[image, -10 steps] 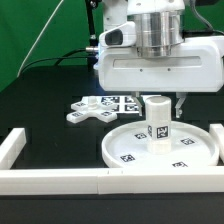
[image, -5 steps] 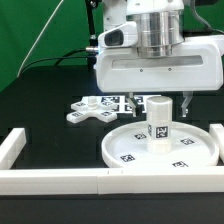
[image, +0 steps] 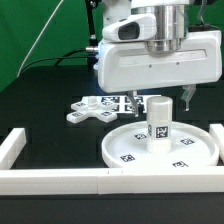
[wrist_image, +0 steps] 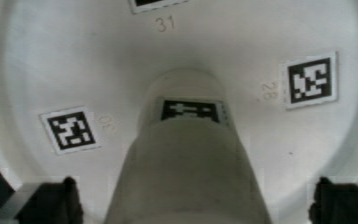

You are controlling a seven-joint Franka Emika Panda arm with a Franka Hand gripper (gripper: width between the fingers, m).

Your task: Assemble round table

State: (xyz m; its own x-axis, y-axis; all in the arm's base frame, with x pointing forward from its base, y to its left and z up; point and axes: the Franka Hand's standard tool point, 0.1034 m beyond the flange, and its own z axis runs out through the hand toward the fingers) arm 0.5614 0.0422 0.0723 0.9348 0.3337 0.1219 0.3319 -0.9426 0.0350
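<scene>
The large flat round disc (image: 122, 150) lies on the black table. The short cylinder leg (image: 158, 122) stands upright at its middle. My gripper (image: 158, 98) hangs just above the leg's top, open, one finger (image: 186, 97) on each side and clear of it. In the wrist view the leg (wrist_image: 190, 150) rises between my dark fingertips (wrist_image: 51, 202) with a gap on both sides, my gripper (wrist_image: 197, 205) is open, and the tagged disc (wrist_image: 87, 70) lies below. The cross-shaped base (image: 86, 113) lies flat behind the disc, toward the exterior view's left.
A long white border rail (image: 60, 181) runs along the front edge and turns back at the exterior view's left (image: 10, 148). The marker board (image: 122, 101) lies behind the cross-shaped base. A green backdrop hangs at the far left.
The jaws have opened from around the leg and let it go. The hand has risen a little. The leg stays upright on the disc.
</scene>
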